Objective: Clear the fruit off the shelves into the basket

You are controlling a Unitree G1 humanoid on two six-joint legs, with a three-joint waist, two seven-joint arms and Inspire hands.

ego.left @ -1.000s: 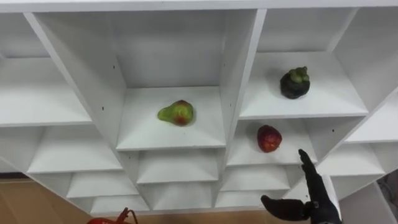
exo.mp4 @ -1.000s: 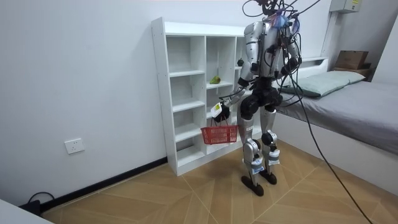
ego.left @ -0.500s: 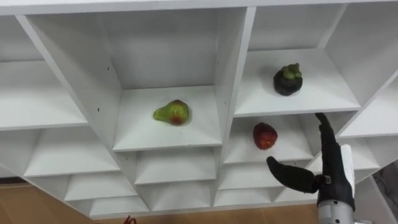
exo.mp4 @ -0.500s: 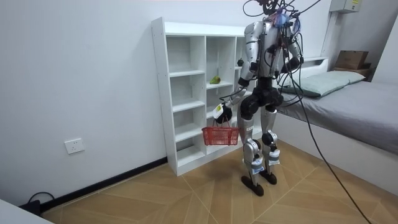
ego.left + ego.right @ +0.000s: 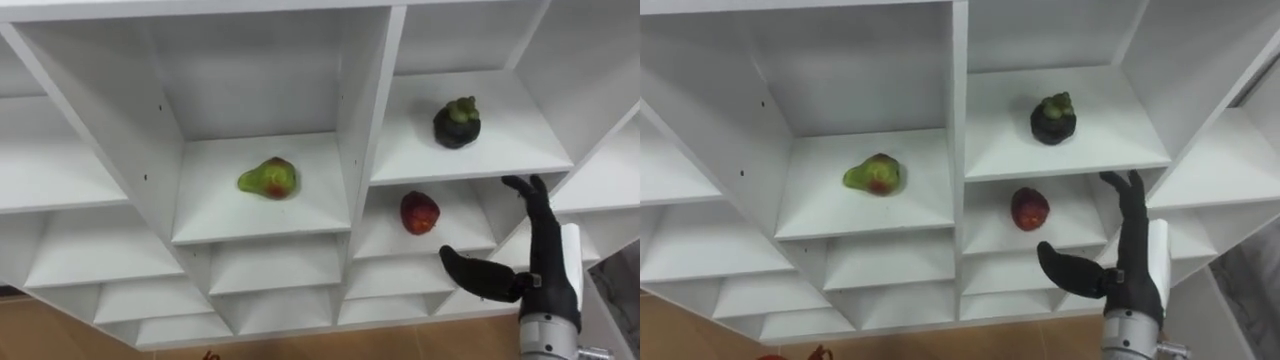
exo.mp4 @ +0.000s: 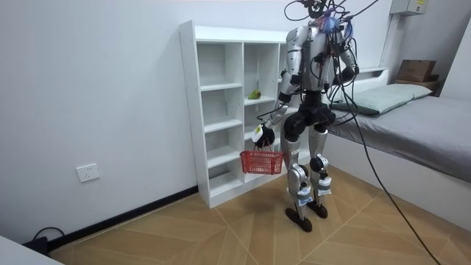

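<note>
White closet [image 5: 358, 120] against the wall, wooden floor [image 6: 221, 235], robot facing the shelves. Pear [image 5: 267, 178] in the middle cubby, mangosteen [image 5: 456, 123] upper right, red fruit [image 5: 419, 213] just beneath. Right hand [image 5: 546, 268] up beside the red fruit, spread wide, empty. Left hand [image 6: 260, 134] grips the red basket [image 6: 261, 162].

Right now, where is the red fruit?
In the left eye view, the red fruit sits right of centre, one shelf below the dark fruit, with the right hand raised to its right.
</note>
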